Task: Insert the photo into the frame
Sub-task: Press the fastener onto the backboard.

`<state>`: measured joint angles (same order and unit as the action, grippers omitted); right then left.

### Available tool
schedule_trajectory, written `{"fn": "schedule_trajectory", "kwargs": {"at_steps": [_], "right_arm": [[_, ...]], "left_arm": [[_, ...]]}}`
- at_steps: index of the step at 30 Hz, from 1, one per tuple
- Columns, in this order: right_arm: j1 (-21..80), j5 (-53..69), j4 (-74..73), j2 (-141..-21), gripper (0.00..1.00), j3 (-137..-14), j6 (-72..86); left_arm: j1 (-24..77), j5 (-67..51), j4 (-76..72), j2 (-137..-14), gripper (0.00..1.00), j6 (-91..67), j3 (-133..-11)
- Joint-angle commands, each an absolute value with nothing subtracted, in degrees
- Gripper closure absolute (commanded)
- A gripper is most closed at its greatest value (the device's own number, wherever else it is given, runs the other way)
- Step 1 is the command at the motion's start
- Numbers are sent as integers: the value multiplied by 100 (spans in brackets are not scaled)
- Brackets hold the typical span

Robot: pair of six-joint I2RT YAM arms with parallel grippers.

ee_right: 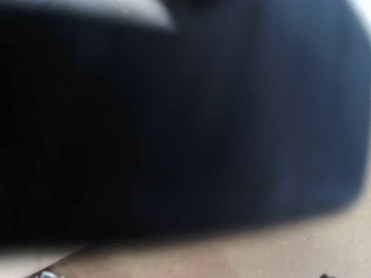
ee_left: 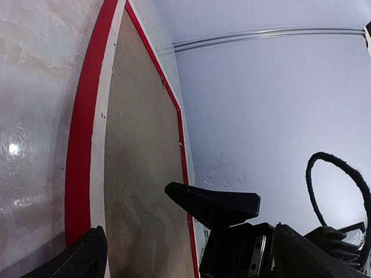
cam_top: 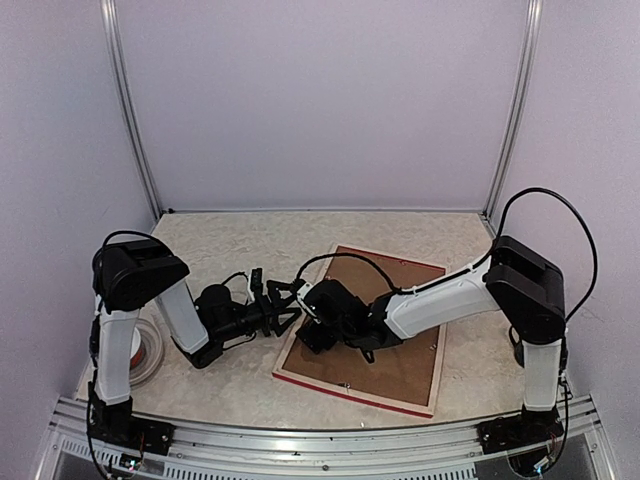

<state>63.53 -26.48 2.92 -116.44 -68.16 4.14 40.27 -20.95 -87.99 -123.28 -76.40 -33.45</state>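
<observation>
The frame (cam_top: 339, 389) lies face down right of centre, its red edge and pale wood rim showing. A brown backing board (cam_top: 405, 355) fills it. The photo is hidden or out of view. My left gripper (cam_top: 270, 306) lies low at the frame's left edge, open wide and empty. In the left wrist view the frame (ee_left: 78, 174) and board (ee_left: 142, 174) run up the picture beyond my left gripper (ee_left: 197, 263). My right gripper (cam_top: 300, 302) reaches across the board and faces the left one, open. One of its fingers (ee_left: 214, 204) hovers over the board. The right wrist view is a dark blur over the board (ee_right: 243, 255).
A white roll-like object (cam_top: 150, 350) lies at the table's left edge beside the left arm. The right arm's forearm (cam_top: 440, 300) and its cable (ee_left: 342, 191) cross above the frame. Pale walls and metal rails close in the back and sides.
</observation>
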Motion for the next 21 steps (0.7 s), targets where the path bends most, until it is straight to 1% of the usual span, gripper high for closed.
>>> {"fn": "schedule_trajectory", "kwargs": {"at_steps": [1,10,16,21], "right_arm": [[6356,-2731,-884,-12400,1,-6785,239],[6363,-2725,-797,-12531,1,-6746,344],[6370,-2474,-797,-11979,1,-6418,160],[6364,-2212,-1181,-11587,1,-6406,179]], "left_arm": [[4269,-2581,-8957,-12410,1,-7719,-3384],[4298,-2619,-9036,-12497,1,-7782,-3437],[4263,-2600,-9060,-12472,1,-7779,-3395],[4179,-2571,-9074,-12412,1,-7769,-3307]]}}
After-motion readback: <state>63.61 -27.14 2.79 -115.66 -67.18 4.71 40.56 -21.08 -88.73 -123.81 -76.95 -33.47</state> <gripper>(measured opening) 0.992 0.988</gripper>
